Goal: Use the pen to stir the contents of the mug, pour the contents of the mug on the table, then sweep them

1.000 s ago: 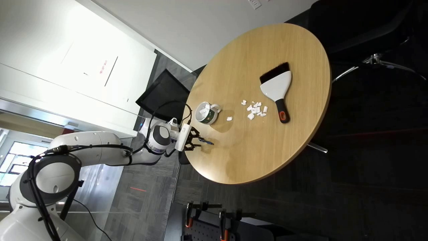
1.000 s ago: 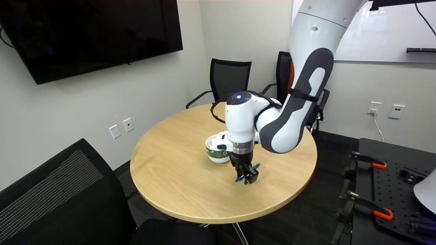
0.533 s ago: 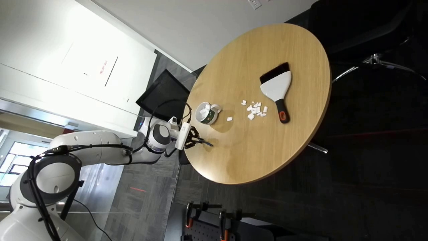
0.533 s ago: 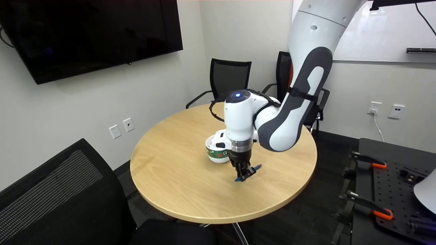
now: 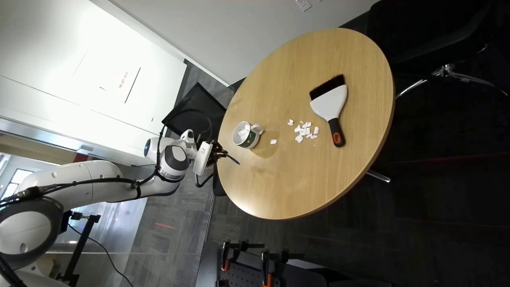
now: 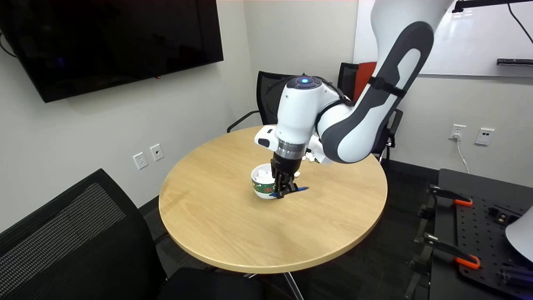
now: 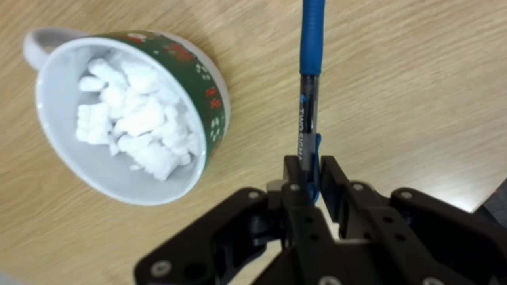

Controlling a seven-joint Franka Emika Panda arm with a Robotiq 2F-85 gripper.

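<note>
A blue pen (image 7: pixel 311 43) is clasped near its clip end between the fingers of my gripper (image 7: pixel 310 162); the rest of it points away from the jaws. In an exterior view the pen (image 5: pixel 234 160) hangs above the table (image 5: pixel 287 179), its shadow lying apart from it. The mug (image 7: pixel 202 95), white with a green festive band, stands upright just left of the pen in the wrist view, not touching it there. White chunks, the contents of the mug (image 7: pixel 138 118), lie inside. In an exterior view my gripper (image 6: pixel 285 193) covers part of the mug (image 6: pixel 262 187).
Loose white bits (image 5: pixel 303 130) lie around the middle of the table, with a single bit (image 5: pixel 273 141) nearer the mug. Beyond them rests a white brush (image 5: pixel 330 103) with black bristles. Chairs (image 6: pixel 281 98) surround the table, and a black bench with clamps (image 6: pixel 483 233) stands at one side.
The jaws have gone from open around the pen to shut on it. The arm has since lifted the pen off the table and moved it closer to the mug. The mug stays put.
</note>
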